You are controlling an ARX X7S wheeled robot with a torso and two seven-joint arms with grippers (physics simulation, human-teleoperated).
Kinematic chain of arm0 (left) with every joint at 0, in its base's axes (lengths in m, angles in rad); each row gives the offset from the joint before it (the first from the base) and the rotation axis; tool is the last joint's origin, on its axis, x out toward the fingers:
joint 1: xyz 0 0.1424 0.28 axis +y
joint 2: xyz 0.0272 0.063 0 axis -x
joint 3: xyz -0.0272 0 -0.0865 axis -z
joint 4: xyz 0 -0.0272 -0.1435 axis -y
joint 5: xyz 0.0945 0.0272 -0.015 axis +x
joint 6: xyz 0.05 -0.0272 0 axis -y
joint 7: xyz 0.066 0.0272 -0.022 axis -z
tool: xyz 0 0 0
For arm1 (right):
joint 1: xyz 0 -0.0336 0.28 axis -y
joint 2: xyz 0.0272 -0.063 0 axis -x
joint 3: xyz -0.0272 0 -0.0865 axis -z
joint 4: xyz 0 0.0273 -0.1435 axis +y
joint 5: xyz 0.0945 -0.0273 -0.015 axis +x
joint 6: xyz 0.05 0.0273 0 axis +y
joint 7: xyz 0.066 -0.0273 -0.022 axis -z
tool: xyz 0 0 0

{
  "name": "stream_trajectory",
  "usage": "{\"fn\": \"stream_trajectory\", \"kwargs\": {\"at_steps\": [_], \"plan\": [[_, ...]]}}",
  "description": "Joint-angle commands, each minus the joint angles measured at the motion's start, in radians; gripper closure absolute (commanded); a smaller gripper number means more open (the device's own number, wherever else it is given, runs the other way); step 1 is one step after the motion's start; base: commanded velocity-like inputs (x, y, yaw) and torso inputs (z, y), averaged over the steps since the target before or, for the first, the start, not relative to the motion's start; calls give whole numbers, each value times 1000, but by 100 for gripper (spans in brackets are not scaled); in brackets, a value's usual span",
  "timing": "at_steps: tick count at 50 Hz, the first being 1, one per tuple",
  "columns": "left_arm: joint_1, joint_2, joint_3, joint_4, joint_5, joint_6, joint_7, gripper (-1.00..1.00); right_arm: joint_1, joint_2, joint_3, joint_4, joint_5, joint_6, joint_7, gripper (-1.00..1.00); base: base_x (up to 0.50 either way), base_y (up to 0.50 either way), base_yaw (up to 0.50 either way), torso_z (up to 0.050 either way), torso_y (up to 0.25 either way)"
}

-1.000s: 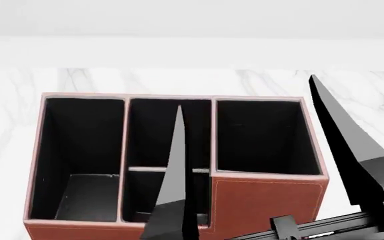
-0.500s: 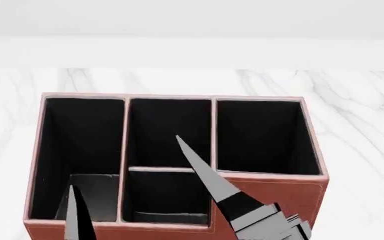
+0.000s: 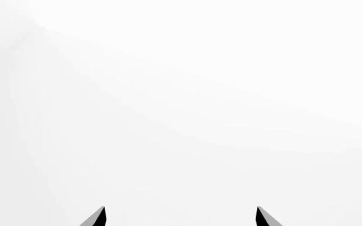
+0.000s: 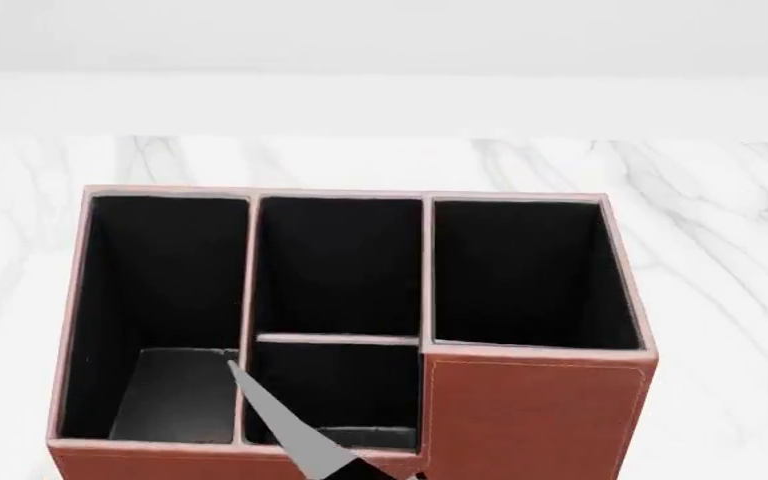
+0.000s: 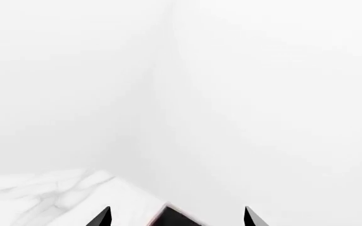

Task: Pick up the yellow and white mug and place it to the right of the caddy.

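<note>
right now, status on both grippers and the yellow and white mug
Left gripper open, empty. Right gripper open, empty. Yellow and white mug not in view. Reddish-brown leather-look caddy on the white marble table.

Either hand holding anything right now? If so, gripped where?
Nothing held. Left hand and right hand both show spread fingertips with nothing between them. The mug isn't visible in any view; only the caddy is.

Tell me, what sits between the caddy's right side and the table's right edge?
Nothing: in the head view, only bare marble table shows right of the caddy. No mug is visible.
</note>
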Motion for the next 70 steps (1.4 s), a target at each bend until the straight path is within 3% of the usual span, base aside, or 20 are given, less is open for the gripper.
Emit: {"fn": "stream_trajectory", "kwargs": {"at_steps": [1,34,70], "plan": [[0,0,2,0,2,1,0,-100,-69,-36,5,0,-16,24,0,-100,0,0,0,0,0],[0,0,-4,0,-8,3,5,-100,-359,-106,71,2,-62,178,-6,-100,0,0,0,0,0],[0,0,-12,0,-16,3,13,-100,-509,-138,60,107,-90,151,-124,-100,0,0,0,0,0]]}}
